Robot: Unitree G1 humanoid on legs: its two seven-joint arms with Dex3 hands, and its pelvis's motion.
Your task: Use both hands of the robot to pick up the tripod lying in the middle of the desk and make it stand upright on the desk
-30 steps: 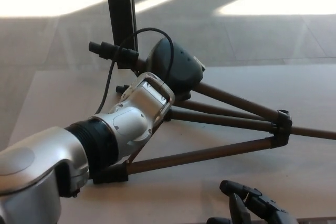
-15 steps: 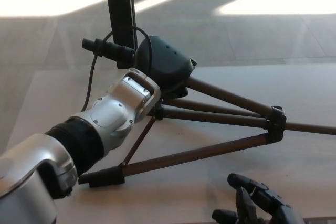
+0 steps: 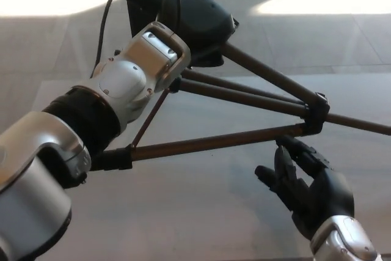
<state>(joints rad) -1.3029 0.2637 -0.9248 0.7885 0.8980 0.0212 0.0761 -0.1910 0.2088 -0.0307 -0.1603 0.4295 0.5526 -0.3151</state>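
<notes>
The left hand is closed around a leg near the foot end of the tripod, apparently holding it tilted above the bench. Its 3 legs spread toward the left. The right hand, fingers spread and empty, sits just beneath a leg clamp.

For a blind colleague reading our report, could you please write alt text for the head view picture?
The robot's left hand grips the foot end of a tripod and holds it tilted above the pale desk, legs spread to the left. The right hand, fingers apart, reaches up just below a tripod leg.
</notes>
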